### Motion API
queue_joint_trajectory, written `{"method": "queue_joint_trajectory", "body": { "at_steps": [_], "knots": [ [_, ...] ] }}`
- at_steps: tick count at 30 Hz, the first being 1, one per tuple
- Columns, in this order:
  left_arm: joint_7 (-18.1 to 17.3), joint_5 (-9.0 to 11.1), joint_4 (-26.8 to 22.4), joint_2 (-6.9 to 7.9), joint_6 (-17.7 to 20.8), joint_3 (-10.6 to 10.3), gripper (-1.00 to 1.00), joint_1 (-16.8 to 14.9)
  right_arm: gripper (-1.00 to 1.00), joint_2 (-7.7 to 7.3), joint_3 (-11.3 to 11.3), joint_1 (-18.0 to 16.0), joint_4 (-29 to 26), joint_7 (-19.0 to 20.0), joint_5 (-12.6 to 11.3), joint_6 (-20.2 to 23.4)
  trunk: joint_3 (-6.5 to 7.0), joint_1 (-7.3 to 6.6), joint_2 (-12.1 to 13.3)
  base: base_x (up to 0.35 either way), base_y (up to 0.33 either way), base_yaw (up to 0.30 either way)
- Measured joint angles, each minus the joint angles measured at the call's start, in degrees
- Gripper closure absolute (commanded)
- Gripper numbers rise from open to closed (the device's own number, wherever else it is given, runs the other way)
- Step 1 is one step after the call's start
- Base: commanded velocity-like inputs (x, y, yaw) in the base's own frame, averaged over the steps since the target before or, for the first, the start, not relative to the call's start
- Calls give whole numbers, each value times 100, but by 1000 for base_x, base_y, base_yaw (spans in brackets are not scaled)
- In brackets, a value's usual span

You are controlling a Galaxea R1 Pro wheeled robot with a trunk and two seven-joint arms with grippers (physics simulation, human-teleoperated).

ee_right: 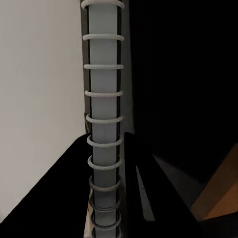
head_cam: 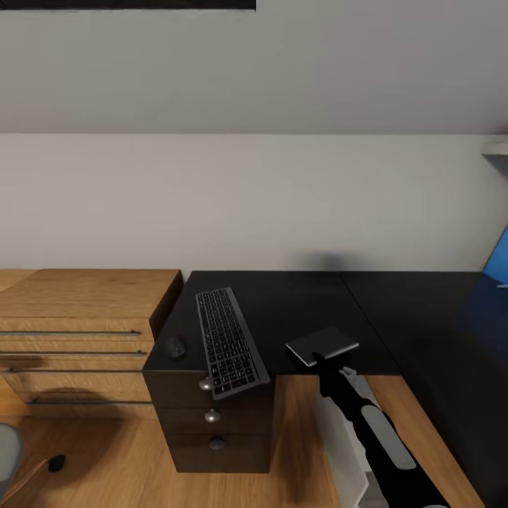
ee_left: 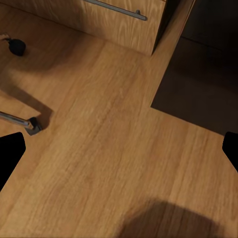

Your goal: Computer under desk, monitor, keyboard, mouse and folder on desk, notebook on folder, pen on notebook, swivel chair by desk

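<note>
We can read no writing on anything here, the key legends being too small to make out. The black-topped L-shaped desk (head_cam: 296, 310) stands against a grey-white sloped wall beside a light wooden low cabinet (head_cam: 77, 317) on a wood plank floor (ee_left: 109, 148), and carries one slim dark-grey keyboard (head_cam: 227, 340) overhanging its front edge and one small rounded black mouse (head_cam: 176, 346) just beside it. Our right gripper (head_cam: 326, 361) is closed on one thin grey spiral-bound notebook (head_cam: 323, 345) at the desk's front edge, while our left gripper's (ee_left: 119, 148) black fingertips (ee_left: 10, 153) stand wide apart, holding nothing, above the floor near one chrome chair spoke (ee_left: 20, 120).
</note>
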Motion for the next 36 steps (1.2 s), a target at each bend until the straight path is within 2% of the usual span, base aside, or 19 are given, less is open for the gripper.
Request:
{"method": "queue_joint_trajectory", "body": {
  "at_steps": [6, 11, 15, 28, 36],
  "knots": [
    [0, 0, 0, 0, 0, 0, -100, 0, 100, 0, 3, 0, -51, -2, -287, 9, -19, 23, -41, 0, 0, 0],
    [0, 0, 0, 0, 0, 5, -100, 0, 100, -1, 11, 0, -88, -4, -646, 11, -18, 23, -41, 0, 0, 0],
    [-5, 0, 4, 0, 0, 10, -100, 0, 100, 4, 11, -1, -98, -3, -751, 11, -18, 23, -41, 0, 0, 0],
    [-26, -9, 9, 9, -8, 17, -100, 0, 100, 36, 40, 0, -111, -11, -800, 0, -18, 23, -41, -56, 0, 0],
    [-26, -10, 9, 9, -8, 18, -100, 0, 100, 163, 53, 0, -116, -9, -776, -34, -18, 23, -41, -5, 0, 0]
  ]
}}
